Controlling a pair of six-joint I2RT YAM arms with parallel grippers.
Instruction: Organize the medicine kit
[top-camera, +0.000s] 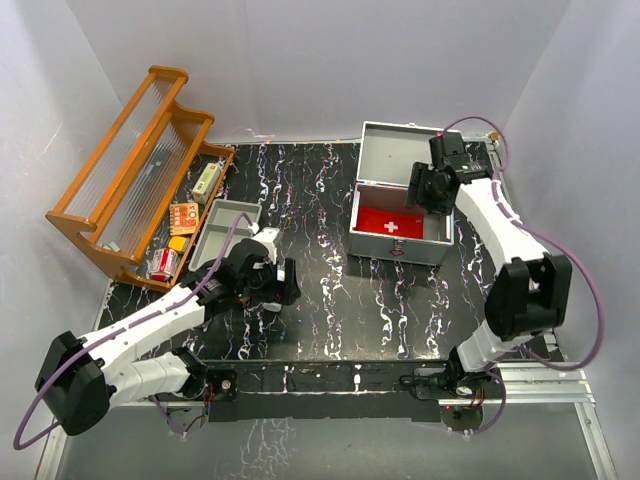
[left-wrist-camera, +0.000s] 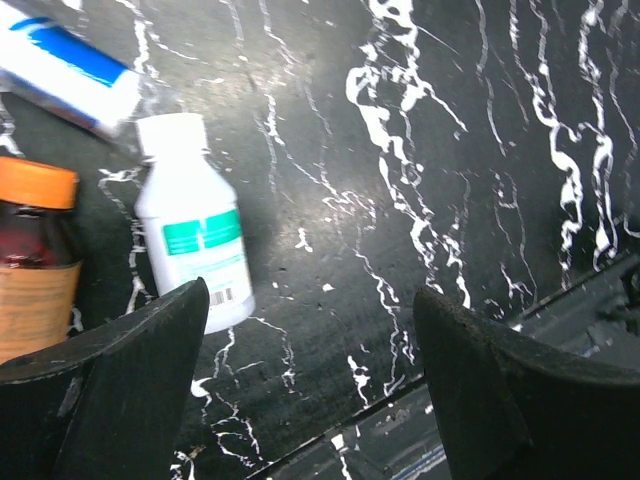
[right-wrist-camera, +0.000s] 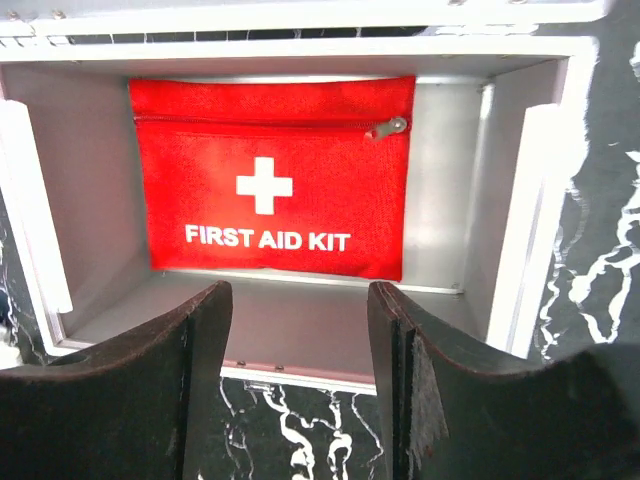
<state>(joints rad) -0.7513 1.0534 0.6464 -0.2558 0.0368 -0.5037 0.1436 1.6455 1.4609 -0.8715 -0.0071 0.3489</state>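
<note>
- The medicine kit (top-camera: 380, 245) stands open at the back right of the counter (top-camera: 340, 300), with its lid raised. A red first aid pouch (right-wrist-camera: 270, 190) already lies inside it, so packing looks begun but far from finished.
- Still outside the kit are a white bottle (left-wrist-camera: 190, 235) with a teal label, an amber bottle (left-wrist-camera: 35, 260) with an orange cap, and a blue-and-white tube (left-wrist-camera: 70, 70), all loose on the counter. Small packets also sit in the foot of the wooden rack (top-camera: 130, 170), beside a small grey tray (top-camera: 222, 230).
- The right end effector (right-wrist-camera: 298, 300) hangs over the kit's opening, fingers partly apart and empty.
- The left end effector (left-wrist-camera: 312, 300) is spread wide and empty, low over bare counter just beside the white bottle.
- Only the left wrist view shows the bottles and tube, because from above the arm hides them.
- Only the right wrist view shows the pouch's lettering.
- Only the overhead view shows the rack and tray, well apart from the kit.
</note>
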